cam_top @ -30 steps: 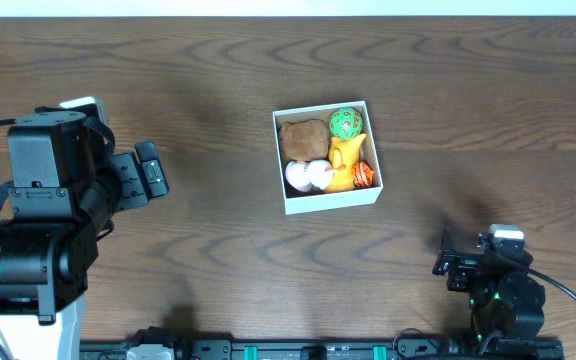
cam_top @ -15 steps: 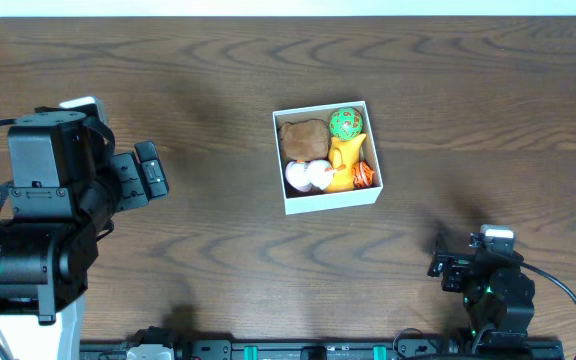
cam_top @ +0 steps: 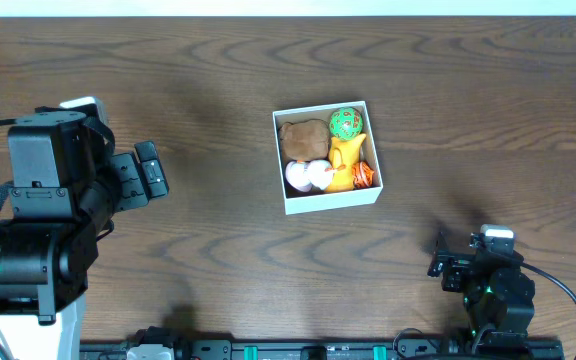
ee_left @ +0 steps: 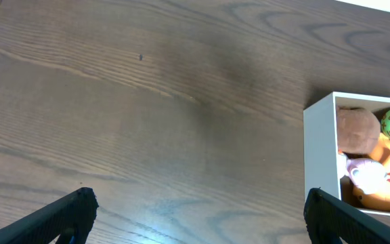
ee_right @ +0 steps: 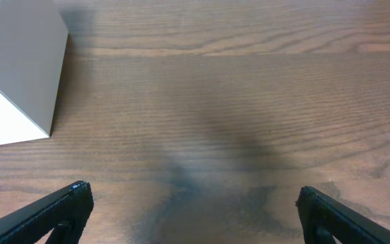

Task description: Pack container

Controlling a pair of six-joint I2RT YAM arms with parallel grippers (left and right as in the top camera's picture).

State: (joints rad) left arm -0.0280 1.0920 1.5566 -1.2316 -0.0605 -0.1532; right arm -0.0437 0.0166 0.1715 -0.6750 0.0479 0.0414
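Observation:
The white square container stands at the table's middle, holding several small toys: a brown plush, a green ball, a yellow toy, a white toy and an orange one. It also shows in the left wrist view at the right edge and in the right wrist view at the top left. My left gripper is open and empty, far left of the container. My right gripper is open and empty over bare wood, near the front right.
The dark wooden table spreads around the container. The left arm's bulky body fills the left side. The right arm's base sits at the front right edge.
The right arm has come down slightly. The left arm and the container have not moved.

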